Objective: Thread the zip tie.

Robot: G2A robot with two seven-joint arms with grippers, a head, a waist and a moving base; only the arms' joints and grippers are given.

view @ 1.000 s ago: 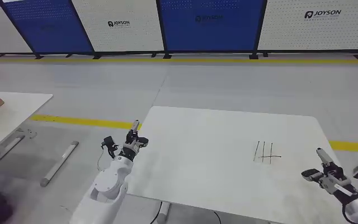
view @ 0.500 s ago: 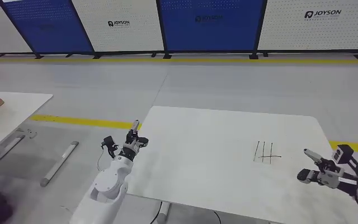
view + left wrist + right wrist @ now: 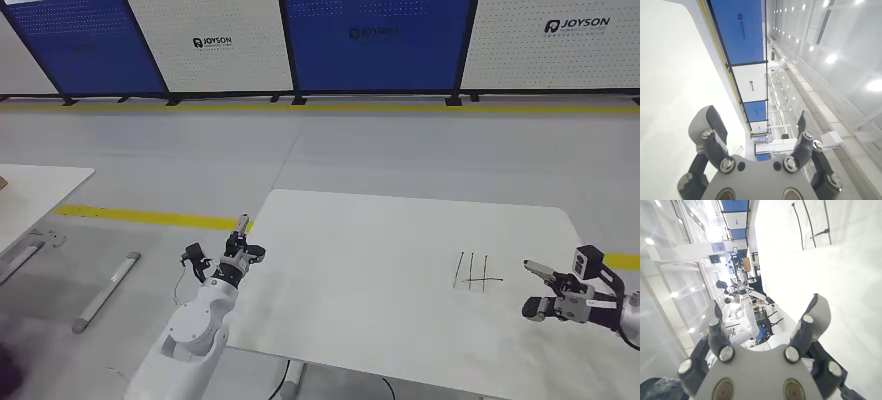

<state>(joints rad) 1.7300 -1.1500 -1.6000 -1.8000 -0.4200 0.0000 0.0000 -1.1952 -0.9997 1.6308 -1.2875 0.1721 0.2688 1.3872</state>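
One wide, pale grey floor (image 3: 400, 150) runs through this hall, crossed by yellow lines (image 3: 150, 217). A row of blue and white perforated panels (image 3: 380, 45) closes it off at the back. The white table (image 3: 380, 270), rounded at its corners, stands in the middle. The corner of a second white table (image 3: 35, 195) shows off to the robot's left, and a grey bar (image 3: 105, 293) lies on the floor between the two tables.

The left arm (image 3: 200, 325) sits at the table's left edge. Its gripper (image 3: 759, 115) points up along that edge, with the jaws spread and nothing between them. The right arm (image 3: 610, 305) comes in over the table's right side. Its gripper (image 3: 533, 288) also has its jaws spread wide and holds nothing.

A few black zip ties (image 3: 473, 271) lie flat on the table toward its right side. In the right wrist view, three long zip ties (image 3: 810, 224) lie roughly parallel and a shorter one lies across them. The right gripper is near them and aimed their way, but clear of them. From the left wrist they are only tiny dark strokes far across the table.

A second ago the right gripper sat by the table's right edge. Since then it has swung inward and now faces the zip ties. Its jaws were spread then as now. The left arm has kept its place, and the zip ties have not shifted.
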